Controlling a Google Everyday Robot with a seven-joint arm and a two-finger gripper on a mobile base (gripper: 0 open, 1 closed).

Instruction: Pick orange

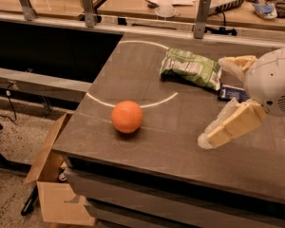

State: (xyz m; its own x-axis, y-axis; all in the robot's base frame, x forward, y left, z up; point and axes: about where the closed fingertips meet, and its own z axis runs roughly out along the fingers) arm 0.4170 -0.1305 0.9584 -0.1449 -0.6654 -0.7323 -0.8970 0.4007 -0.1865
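Step in hand: the approach, by all appearances; the orange (127, 117) is not yet reached and nothing is held.
Gripper: the gripper (213, 102) is seen at the right side of the view, over the right part of the table (166, 144); its two pale fingers (235, 125) are spread wide, with nothing gripped between them.
Orange: found resting on the tabletop toward the front left corner as viewed, just in front of the white arc (156, 102) marked on the surface; it is untouched and well apart from the gripper.
Near the gripper: the green snack bag (190, 69) lies just beside the upper finger; a dark blue packet (232, 93) lies beside the bag, partly hidden by the gripper.
Next move, as judged: the open fingers would need to be carried across the table to the orange and set on either side of it before any closing is tried; a round fruit could be nudged and rolled — a centred, gentle closing is called for.
Count: one orange; one green snack bag; one dark blue packet; one gripper with two fingers; one cardboard box (54, 194) on the floor below the table's corner.
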